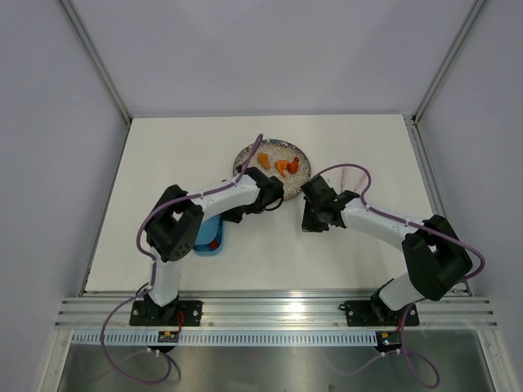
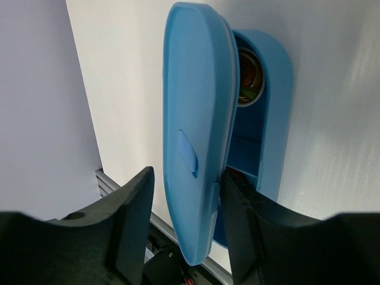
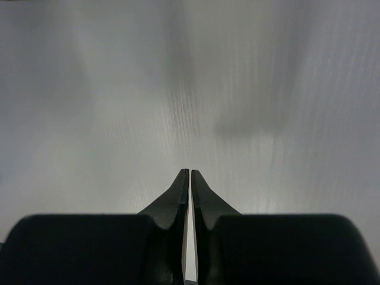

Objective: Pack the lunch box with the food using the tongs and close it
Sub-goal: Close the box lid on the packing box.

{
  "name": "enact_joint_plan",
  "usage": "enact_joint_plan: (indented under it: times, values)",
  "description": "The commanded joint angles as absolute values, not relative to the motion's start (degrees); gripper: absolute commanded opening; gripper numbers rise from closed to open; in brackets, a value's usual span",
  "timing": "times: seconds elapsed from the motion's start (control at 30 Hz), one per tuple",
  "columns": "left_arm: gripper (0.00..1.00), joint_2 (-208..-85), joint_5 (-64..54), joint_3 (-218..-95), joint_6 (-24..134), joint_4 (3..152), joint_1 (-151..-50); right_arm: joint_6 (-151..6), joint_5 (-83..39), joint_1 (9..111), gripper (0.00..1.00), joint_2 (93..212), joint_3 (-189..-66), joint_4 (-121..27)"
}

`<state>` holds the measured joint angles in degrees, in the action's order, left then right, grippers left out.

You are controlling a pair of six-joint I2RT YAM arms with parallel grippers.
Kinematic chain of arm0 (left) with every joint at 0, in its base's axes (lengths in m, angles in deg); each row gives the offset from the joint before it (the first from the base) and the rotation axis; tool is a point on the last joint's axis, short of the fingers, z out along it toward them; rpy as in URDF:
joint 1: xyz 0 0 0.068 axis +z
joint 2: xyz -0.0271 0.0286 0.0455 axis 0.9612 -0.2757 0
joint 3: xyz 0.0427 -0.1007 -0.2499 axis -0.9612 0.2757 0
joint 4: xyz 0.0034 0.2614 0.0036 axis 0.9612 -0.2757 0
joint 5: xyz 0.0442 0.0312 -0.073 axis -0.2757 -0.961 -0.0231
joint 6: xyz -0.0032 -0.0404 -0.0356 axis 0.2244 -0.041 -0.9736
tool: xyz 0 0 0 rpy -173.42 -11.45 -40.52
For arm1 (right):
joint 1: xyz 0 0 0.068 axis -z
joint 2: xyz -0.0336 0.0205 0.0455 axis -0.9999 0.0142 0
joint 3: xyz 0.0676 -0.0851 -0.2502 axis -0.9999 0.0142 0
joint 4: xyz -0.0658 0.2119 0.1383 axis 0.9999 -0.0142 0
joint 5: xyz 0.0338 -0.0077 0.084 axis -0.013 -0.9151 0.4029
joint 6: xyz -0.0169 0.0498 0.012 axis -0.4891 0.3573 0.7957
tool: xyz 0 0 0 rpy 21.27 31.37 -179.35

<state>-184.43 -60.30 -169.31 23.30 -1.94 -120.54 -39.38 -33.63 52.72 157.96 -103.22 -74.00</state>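
A small blue oblong plastic lunch box [image 2: 274, 101] lies toward the bench's near edge, left of centre. Its flat blue lid [image 2: 196, 89] stands on edge against it, between the left tool's [image 2: 187, 178] parted jaws. The right tool [image 3: 190, 175] is pinched shut, empty. The lid looks light, stiff and slippery, and is best pinched across its thin rim.

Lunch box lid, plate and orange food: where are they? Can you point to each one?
lid [image 2: 196, 95], left wrist view, on its flat outer face.
plate [image 1: 278, 149], top view, on a bare speckled part.
orange food [image 1: 282, 167], top view, on the middle chunk.
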Motion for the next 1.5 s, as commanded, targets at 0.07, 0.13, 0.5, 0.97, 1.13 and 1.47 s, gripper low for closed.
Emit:
enact_joint_plan:
  times: [0.07, 0.13, 0.5, 0.97, 1.13, 1.47]
  values:
    - [0.54, -185.3, -59.3, -171.4, 23.3, -9.7, -120.9, -40.0, -35.8, 53.1, 0.11, 155.5, -103.0, -73.8]
    - [0.6, -185.3, -58.9, -171.6, 23.3, -9.8, -121.0, -40.1, -35.9, 53.1, 0.11, 155.4, -103.0, -74.0]
    - [0.99, -178.3, -53.4, -173.4, 26.5, -5.6, -121.1, -40.2, -35.7, 53.1, 0.12, 155.4, -102.9, -73.7]
    - [0.99, -151.2, -29.2, -158.0, 30.7, 14.4, -98.9, -46.1, -34.3, 47.3, 0.13, 170.2, -121.0, -74.5]
    - [0.99, -144.2, -16.3, -144.8, 30.2, 22.7, -82.7, -49.4, -32.3, 45.6, 0.15, 182.1, -139.5, -78.1]
    - [0.99, -141.5, -5.0, -127.8, 29.7, 28.8, -67.8, -52.1, -31.4, 45.4, 0.16, 204.4, -171.4, -90.3]
